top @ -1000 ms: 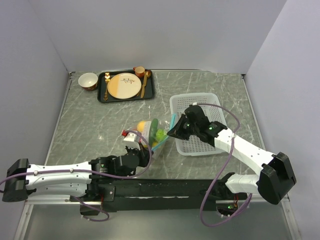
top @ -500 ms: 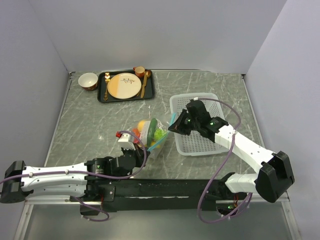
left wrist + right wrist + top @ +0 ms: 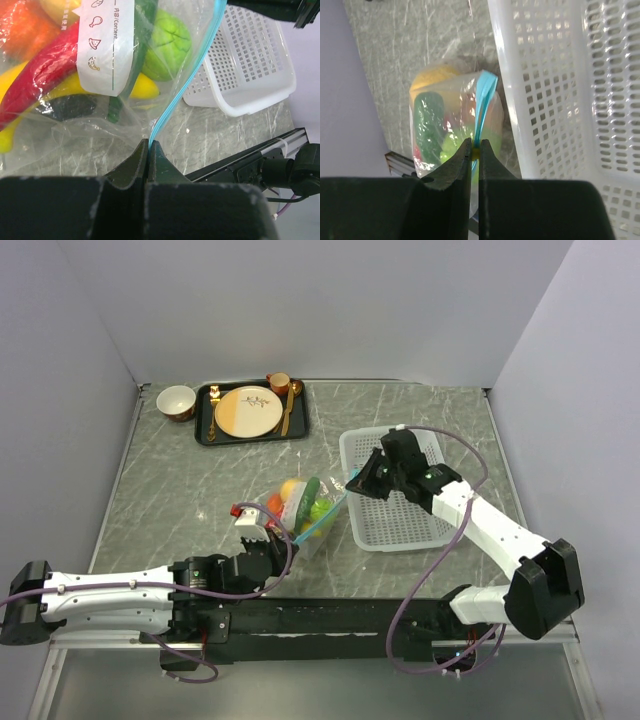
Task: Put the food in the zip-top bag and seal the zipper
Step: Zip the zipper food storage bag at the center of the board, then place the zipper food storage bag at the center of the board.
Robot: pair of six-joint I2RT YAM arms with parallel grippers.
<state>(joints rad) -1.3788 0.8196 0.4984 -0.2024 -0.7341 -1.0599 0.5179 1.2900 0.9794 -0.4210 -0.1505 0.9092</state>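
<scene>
On the left, lies stretched low and nearly flat from the base toward the right, with the wrist tipped slightly downward at the end. Pinches with the left gripper [image 3: 150,146] fully closed, fingers [image 3: 127,167] pressed tip to tip on the zipper [image 3: 484,97], caught right at the tips and leading away from them. On the right, rises from the base, bends at the elbow and reaches forward and leftward, with the wrist angled down. Clamps with the right gripper [image 3: 475,148] drawn in to a thin slit, fingers [image 3: 450,172] nipping the same zipper at their very tips. Faces gripper toward gripper, well apart, tips pointing at each other.
</scene>
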